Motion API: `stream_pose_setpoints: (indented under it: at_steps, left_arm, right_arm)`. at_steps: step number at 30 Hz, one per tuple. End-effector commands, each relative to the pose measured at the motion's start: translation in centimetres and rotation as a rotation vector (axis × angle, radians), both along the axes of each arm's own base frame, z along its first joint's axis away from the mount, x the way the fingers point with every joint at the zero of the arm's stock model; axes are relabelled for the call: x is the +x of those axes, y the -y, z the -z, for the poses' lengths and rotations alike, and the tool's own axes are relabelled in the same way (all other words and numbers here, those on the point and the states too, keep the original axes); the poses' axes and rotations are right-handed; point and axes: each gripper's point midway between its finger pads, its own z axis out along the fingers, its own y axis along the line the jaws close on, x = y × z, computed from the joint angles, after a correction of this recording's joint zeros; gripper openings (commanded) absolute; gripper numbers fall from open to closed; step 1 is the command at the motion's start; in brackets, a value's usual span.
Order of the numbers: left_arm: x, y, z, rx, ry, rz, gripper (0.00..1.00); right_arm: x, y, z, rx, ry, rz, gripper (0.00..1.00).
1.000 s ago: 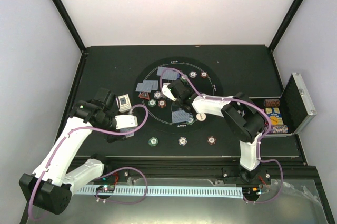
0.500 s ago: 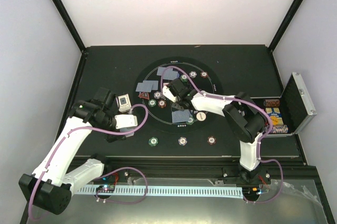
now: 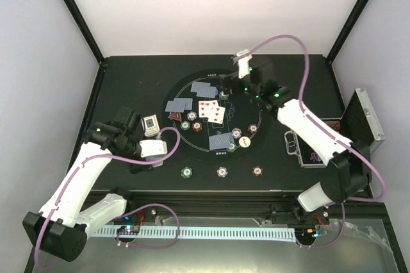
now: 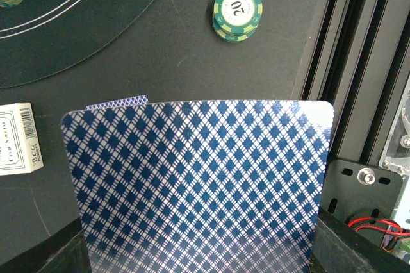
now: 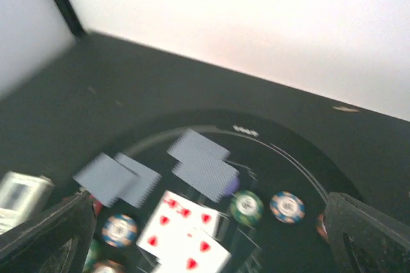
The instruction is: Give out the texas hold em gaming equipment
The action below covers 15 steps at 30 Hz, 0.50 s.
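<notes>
My left gripper (image 3: 155,149) hangs left of the round mat (image 3: 269,109), shut on a stack of blue-backed cards (image 4: 198,183) that hides its jaws. My right gripper (image 3: 225,91) hovers over the mat's far side, open, its dark fingers (image 5: 54,238) wide apart with nothing between them. Below it lie face-up heart cards (image 5: 186,238) (image 3: 211,111), face-down cards (image 5: 200,163) (image 3: 205,88), a green chip (image 5: 246,206) and a blue-white chip (image 5: 287,206). More face-down cards (image 3: 179,104) (image 3: 221,140), a white disc (image 3: 244,141) and chips (image 3: 192,122) lie on the mat.
Three chip stacks (image 3: 186,172) (image 3: 221,172) (image 3: 257,171) stand in a row near the front edge; one (image 4: 237,11) is green. A white card box (image 3: 151,124) (image 4: 19,138) lies by the left gripper. The silver-edged case (image 3: 362,122) sits at the right, partly behind the right arm.
The right arm has swung from the mat's middle to its far side and its jaws have opened. Face-up heart cards now lie on the mat. The left arm has not moved.
</notes>
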Motion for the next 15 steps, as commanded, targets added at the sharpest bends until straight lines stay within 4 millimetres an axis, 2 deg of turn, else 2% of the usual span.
stream_pose_setpoints:
  at_steps: [1, 5, 8, 11, 15]
  left_arm:
    - [0.2, 0.2, -1.6, -0.022, 0.032, 0.007, 0.02]
    - [0.3, 0.5, -1.7, -0.033, 0.027, 0.003, 0.02]
    - [0.3, 0.6, -1.8, -0.041, 0.028, 0.004, 0.02]
    - [0.3, 0.6, -1.7, -0.041, 0.026, 0.003, 0.02]
    - [0.3, 0.6, -1.7, -0.043, 0.023, 0.003, 0.02]
  right_arm:
    - [-3.1, -3.2, -1.0, 0.359, -0.232, -0.218, 1.00]
    - [-4.4, -2.8, 1.4, 0.390, -0.345, -0.153, 1.00]
    - [-7.7, -4.5, 2.1, 0.470, -0.421, -0.212, 1.00]
    - [-11.7, -7.2, 4.0, 0.533, -0.529, -0.277, 0.99]
    - [-16.4, -11.7, 5.8, 0.584, -0.666, -0.369, 0.92]
